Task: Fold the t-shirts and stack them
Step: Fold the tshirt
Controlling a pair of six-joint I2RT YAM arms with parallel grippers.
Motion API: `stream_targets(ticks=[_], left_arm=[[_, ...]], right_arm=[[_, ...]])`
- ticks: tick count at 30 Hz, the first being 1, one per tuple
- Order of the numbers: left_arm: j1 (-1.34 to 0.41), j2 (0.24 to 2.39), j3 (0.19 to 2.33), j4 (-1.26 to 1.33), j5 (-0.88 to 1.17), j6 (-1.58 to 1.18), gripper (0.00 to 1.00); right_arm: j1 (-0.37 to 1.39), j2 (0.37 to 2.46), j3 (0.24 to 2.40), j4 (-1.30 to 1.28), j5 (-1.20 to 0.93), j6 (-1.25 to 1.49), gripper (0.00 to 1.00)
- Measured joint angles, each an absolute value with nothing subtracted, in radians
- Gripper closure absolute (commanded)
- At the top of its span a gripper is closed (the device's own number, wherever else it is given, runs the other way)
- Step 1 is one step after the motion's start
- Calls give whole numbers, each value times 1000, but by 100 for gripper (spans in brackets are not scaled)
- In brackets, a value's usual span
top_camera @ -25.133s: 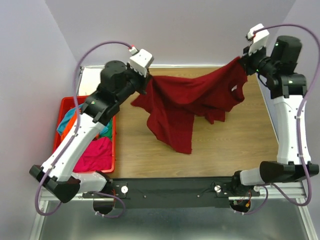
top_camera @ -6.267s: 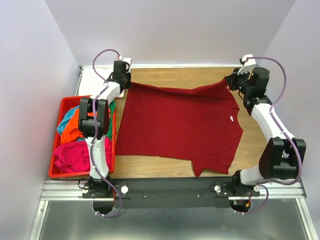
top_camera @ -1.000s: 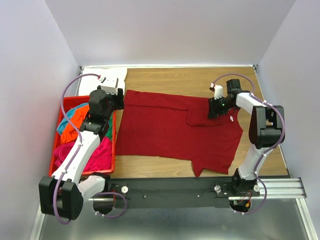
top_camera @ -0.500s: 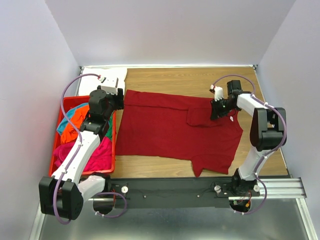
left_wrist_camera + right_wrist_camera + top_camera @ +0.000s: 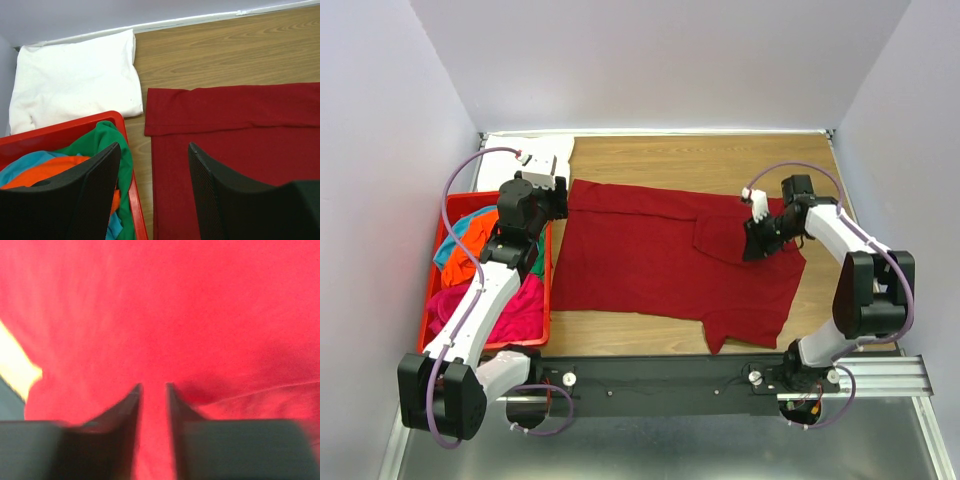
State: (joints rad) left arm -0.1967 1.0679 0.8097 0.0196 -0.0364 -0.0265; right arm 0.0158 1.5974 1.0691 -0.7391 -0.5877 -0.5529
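On the wooden table, a dark red t-shirt point(image 5: 650, 260) lies spread flat between the two arms, its far edge turned over in a narrow band. At its right side the right gripper point(image 5: 757, 243) presses down beside a sleeve flap point(image 5: 720, 235) already folded inward; the blurred wrist view shows its jaws drawn nearly together with nothing pinched between them. The left gripper point(image 5: 558, 200) hovers by the shirt's far left corner, jaws wide apart and holding nothing. A white t-shirt point(image 5: 75, 85) sits folded at the far left, and a red bin point(image 5: 65, 127) on the left holds more shirts. Folding of the red shirt looks barely begun. The next move likely calls for lifting the right gripper clear of the shirt without dragging the cloth
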Motion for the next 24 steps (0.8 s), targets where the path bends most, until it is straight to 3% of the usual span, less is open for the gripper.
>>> stream_targets(ticks=[5, 13, 24], left_arm=[[-197, 1068, 810, 20, -36, -27, 36], [-197, 1068, 810, 20, -36, -27, 36], [-197, 1064, 810, 20, -30, -27, 36]], right_arm=[[17, 1530, 978, -855, -580, -650, 43], [-4, 1442, 985, -745, -455, -495, 43], [-86, 1744, 1133, -345, -167, -145, 50]])
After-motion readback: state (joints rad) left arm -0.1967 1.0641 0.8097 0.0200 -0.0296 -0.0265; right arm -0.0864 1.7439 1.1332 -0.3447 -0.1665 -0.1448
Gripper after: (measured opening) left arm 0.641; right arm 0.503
